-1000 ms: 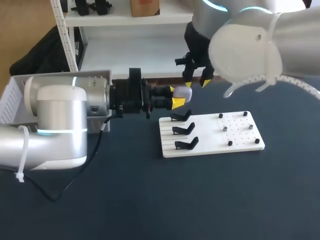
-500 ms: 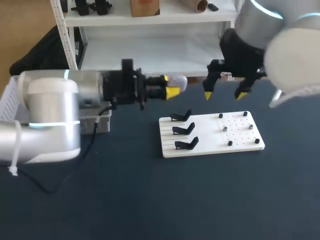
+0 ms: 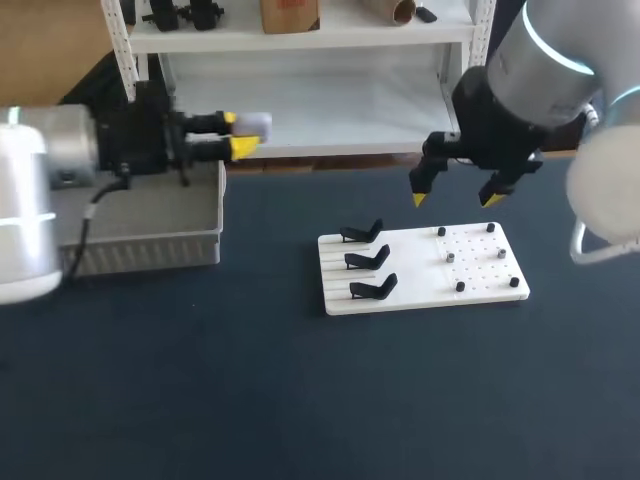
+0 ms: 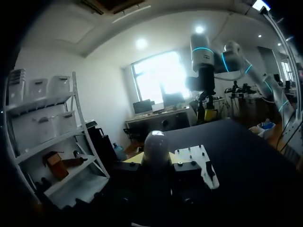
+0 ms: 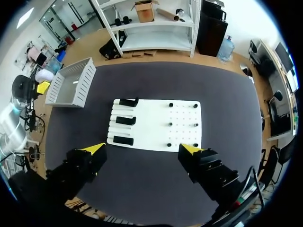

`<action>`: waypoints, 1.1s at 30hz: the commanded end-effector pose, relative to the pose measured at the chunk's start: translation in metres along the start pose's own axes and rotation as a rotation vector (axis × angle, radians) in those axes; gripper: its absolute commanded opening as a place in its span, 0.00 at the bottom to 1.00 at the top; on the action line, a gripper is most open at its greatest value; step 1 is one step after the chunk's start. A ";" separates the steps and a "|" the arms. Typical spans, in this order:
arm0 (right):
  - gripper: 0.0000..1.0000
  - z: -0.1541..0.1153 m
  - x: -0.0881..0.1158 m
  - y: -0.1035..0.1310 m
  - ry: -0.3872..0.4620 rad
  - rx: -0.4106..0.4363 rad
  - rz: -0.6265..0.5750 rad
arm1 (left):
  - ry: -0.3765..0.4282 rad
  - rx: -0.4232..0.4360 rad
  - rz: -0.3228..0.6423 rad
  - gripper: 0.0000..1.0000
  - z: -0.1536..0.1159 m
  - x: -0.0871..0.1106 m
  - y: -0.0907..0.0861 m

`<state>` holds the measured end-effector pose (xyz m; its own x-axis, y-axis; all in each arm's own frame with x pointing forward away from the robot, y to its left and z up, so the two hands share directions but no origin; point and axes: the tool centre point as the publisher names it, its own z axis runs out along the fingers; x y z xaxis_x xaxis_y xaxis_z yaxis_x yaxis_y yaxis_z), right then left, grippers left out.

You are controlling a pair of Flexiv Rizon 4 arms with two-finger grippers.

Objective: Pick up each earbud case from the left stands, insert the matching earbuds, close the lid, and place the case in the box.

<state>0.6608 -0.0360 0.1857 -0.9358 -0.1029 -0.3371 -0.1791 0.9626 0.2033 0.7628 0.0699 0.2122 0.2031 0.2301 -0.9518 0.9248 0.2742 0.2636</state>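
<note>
Earbud case [image 3: 256, 123], rounded and pale grey, is clamped in the left gripper [image 3: 238, 133], up above the far right corner of the grey plastic box [image 3: 150, 245]. Well right of the box, the right gripper [image 3: 455, 200] hangs spread wide, grasping nothing, over the white board [image 3: 410, 265] with three black stands [image 3: 365, 260] on the dark bench [image 3: 300, 400]

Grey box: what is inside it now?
No case shows on the visible floor of the box; the left arm covers its left end in the head view. The left gripper holds the earbud case in the air beside it, not inside.
</note>
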 end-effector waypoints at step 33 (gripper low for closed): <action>1.00 -0.001 0.004 0.000 -0.031 0.003 0.002 | 0.170 -0.160 -0.224 0.00 -0.120 0.210 0.071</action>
<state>0.6602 -0.0361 0.1854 -0.9288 -0.0966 -0.3579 -0.1782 0.9629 0.2027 0.8253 0.2495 0.0605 -0.0882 0.3209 -0.9430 0.8725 0.4817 0.0823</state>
